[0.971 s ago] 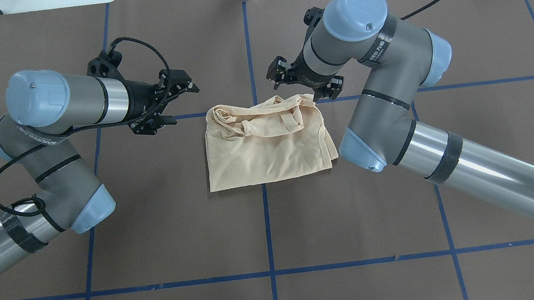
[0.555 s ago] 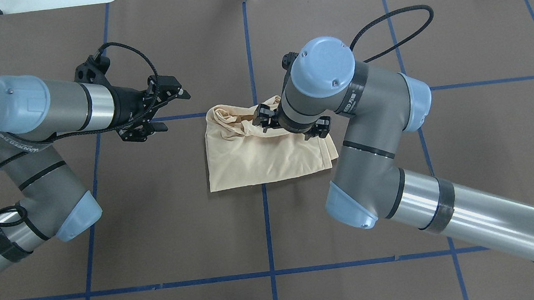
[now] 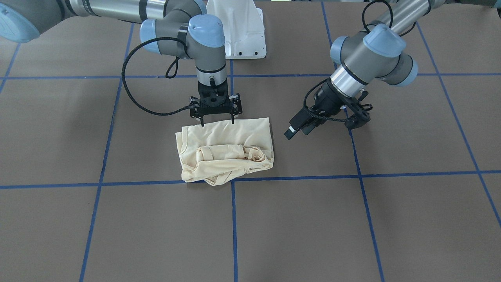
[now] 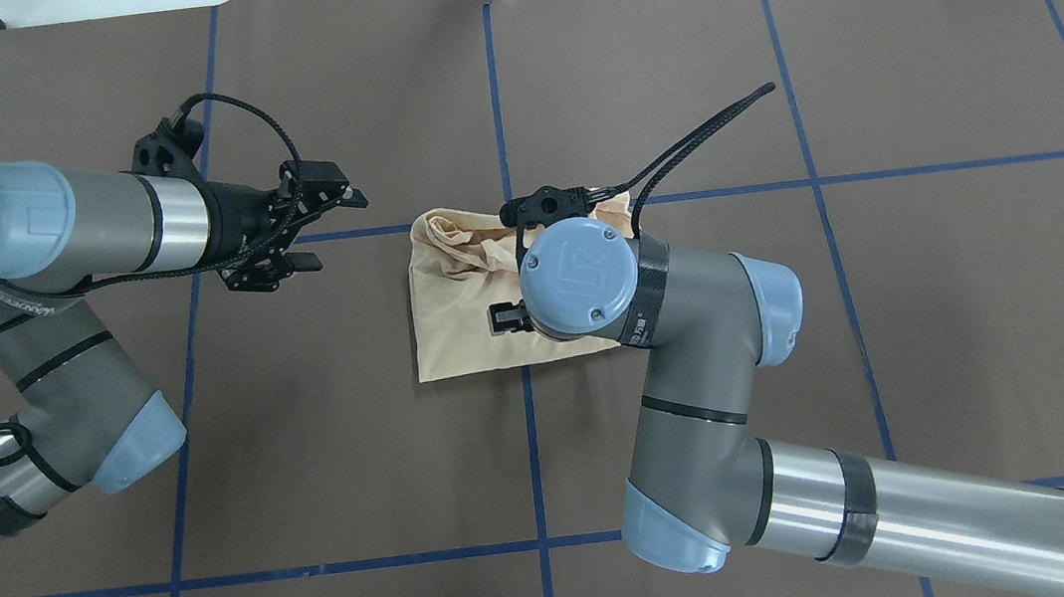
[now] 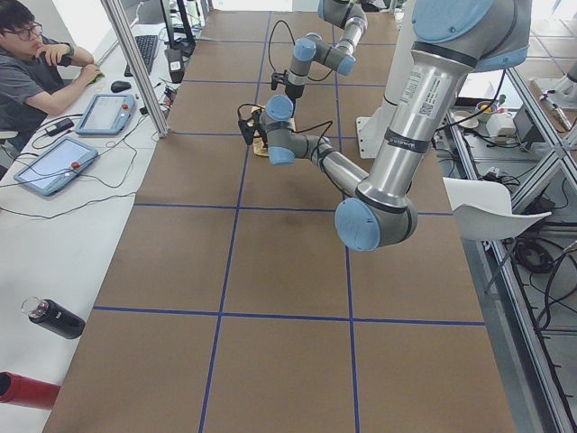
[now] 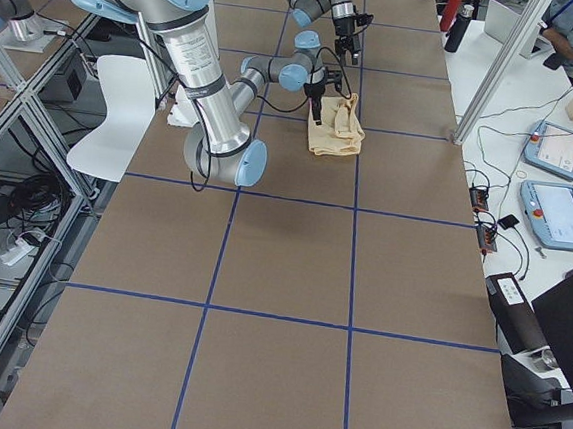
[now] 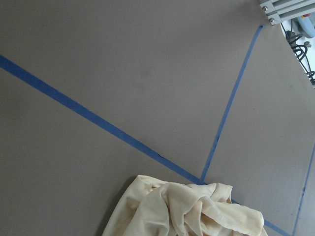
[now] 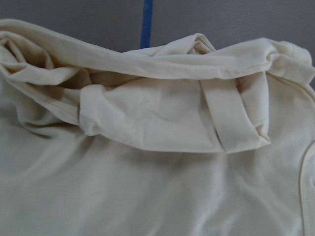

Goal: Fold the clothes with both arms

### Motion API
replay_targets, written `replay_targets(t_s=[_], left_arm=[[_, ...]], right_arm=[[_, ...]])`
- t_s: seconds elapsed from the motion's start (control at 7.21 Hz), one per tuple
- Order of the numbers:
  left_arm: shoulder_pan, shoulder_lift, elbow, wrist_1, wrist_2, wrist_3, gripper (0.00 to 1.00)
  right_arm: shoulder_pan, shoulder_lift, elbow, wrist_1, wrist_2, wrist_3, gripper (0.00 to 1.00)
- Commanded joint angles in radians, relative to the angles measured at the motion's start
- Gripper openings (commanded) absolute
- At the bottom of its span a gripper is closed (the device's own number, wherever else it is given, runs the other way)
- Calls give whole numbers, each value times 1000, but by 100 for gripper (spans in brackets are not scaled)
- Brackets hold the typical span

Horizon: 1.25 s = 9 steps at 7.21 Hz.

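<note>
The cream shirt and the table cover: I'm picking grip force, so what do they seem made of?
Shirt: thin soft knit, probably cotton jersey, matte; it bunches in limp folds. Table cover: matte brown sheet, perhaps paper or vinyl; flat, no shine.

**Two arms close to a shirt at the table's far end**

The near, large left arm [image 5: 397, 153] reaches across the brown, blue-taped table [image 5: 270, 298] to a cream shirt [image 5: 260, 149]. The small right arm [image 5: 311, 52] hangs just beyond. At the left bench sits a person [image 5: 27, 77], with two touchscreen pendants [image 5: 106, 113]. Nearer stands a black bottle [image 5: 54, 318]. A white panel of the robot's body shows at right.
</note>
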<state>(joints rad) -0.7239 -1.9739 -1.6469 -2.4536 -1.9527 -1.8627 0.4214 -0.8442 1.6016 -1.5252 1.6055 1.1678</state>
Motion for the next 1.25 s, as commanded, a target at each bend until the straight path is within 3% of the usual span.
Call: replay_targets(t_s=[0.0, 1.11], left_arm=[[1, 10, -1, -4, 0, 0, 100], [6, 18, 7, -7, 14, 0, 100]], right_arm=[[0, 68, -110, 11, -32, -54, 99], [167, 250, -485, 201, 17, -118, 99]])
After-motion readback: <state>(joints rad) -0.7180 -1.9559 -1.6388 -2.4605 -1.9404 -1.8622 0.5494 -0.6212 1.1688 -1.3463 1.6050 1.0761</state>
